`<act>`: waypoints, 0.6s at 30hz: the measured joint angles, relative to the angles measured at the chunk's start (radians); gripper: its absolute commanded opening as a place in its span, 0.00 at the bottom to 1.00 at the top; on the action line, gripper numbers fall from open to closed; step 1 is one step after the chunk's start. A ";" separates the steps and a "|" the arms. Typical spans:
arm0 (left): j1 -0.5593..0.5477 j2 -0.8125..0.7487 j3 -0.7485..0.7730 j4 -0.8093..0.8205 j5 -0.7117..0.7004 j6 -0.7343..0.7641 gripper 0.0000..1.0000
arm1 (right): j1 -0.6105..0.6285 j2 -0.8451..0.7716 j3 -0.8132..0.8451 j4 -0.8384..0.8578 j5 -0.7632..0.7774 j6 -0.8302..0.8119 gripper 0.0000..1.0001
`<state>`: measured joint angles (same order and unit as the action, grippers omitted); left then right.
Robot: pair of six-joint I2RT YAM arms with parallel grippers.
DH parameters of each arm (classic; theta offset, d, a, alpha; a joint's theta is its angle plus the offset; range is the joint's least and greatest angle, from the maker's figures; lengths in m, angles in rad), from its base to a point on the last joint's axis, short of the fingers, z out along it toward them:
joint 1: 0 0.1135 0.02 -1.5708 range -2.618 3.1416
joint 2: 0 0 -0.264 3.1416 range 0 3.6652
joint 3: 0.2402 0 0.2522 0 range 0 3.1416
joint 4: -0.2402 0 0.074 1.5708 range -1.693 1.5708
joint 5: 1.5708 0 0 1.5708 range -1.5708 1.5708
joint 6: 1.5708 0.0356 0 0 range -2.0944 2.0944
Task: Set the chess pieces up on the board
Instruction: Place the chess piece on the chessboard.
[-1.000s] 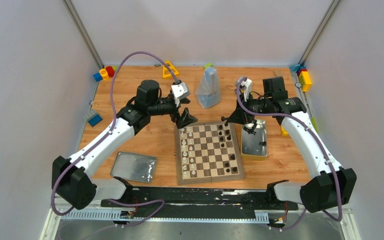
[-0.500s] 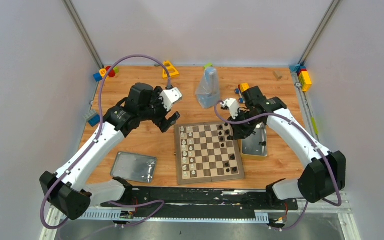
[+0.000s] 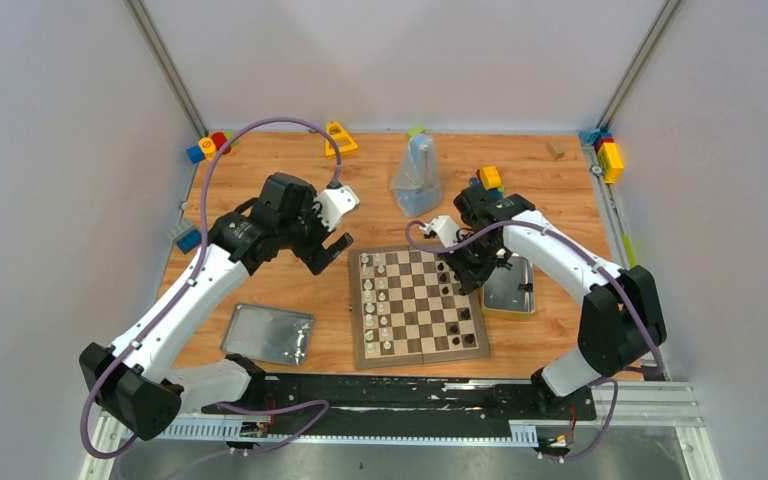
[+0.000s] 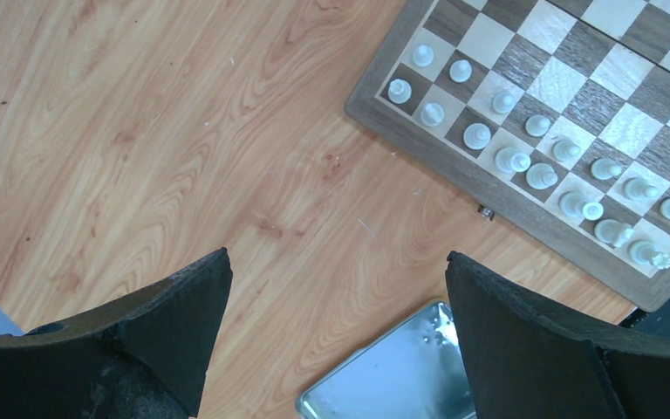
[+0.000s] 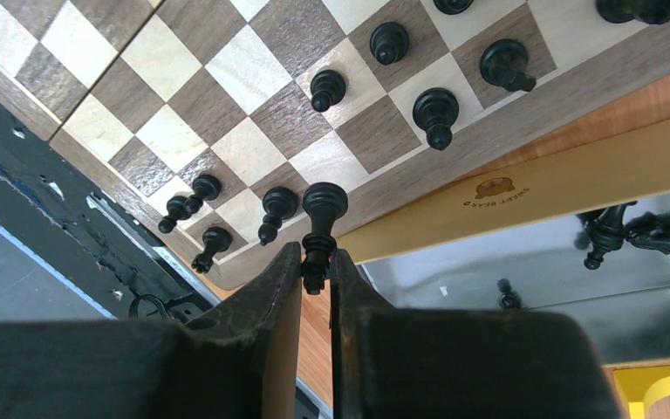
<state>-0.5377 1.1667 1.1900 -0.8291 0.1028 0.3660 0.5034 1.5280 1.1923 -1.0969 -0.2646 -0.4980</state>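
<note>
The wooden board lies in the middle of the table. Cream-white pieces stand in its two left columns, also in the left wrist view. Several black pieces stand in its right columns. My right gripper hovers over the board's right edge, shut on a black piece by its top, just above the board. A few black pieces lie in the silver tin. My left gripper is open and empty over bare table, left of the board's far left corner.
The tin's silver lid lies left of the board and shows in the left wrist view. A clear blue-tinted bag stands behind the board. Toy blocks sit at the back left, back right and left edge.
My right gripper came down over the board's right edge, carrying the black piece. My left gripper drew back left, away from the board's far left corner.
</note>
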 measured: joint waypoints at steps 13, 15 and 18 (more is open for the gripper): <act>0.007 -0.066 -0.047 0.010 -0.057 0.000 1.00 | 0.035 0.084 0.000 -0.003 0.050 0.005 0.00; 0.011 -0.073 -0.056 0.011 -0.060 0.000 1.00 | 0.040 0.094 0.002 -0.005 0.056 0.006 0.00; 0.017 -0.077 -0.062 0.011 -0.063 0.000 1.00 | 0.048 0.109 0.006 -0.007 0.064 0.006 0.00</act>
<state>-0.5209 1.0901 1.1278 -0.8177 0.0395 0.3656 0.5510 1.6371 1.1988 -1.1042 -0.2008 -0.4915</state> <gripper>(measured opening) 0.997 0.142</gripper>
